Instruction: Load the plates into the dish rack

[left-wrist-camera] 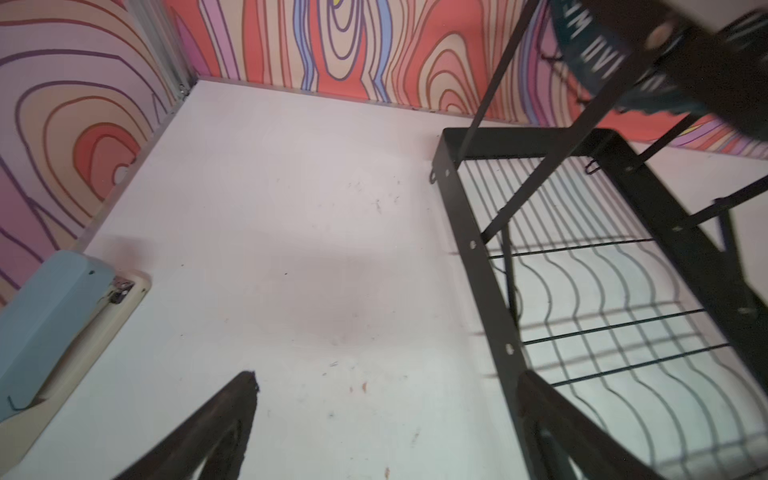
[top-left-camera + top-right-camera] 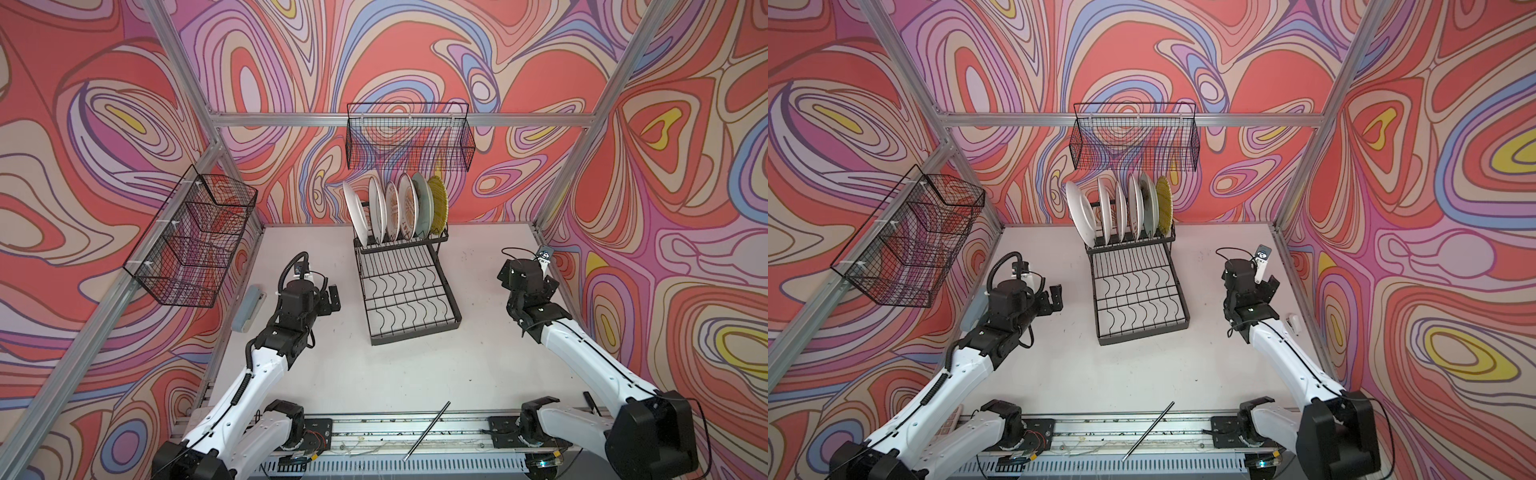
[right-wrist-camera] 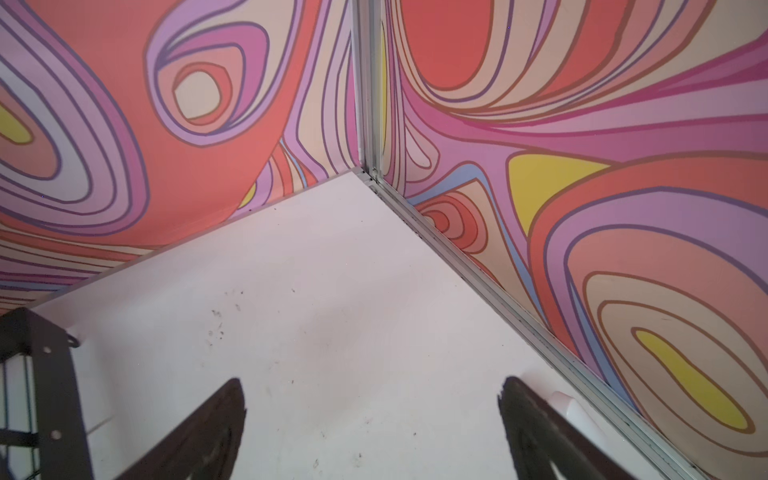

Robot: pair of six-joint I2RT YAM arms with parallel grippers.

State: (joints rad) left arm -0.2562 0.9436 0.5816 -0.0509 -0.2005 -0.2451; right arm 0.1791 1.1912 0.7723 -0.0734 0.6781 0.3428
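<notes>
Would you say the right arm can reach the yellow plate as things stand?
Probably yes: the yellow plate is rightmost in the dish rack, the right gripper is open and empty, with bare table between.

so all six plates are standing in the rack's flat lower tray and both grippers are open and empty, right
No: the six plates stand in the raised upper tier of the dish rack, not its flat lower tray, as both top views show. The left gripper and right gripper are open and empty.
</notes>
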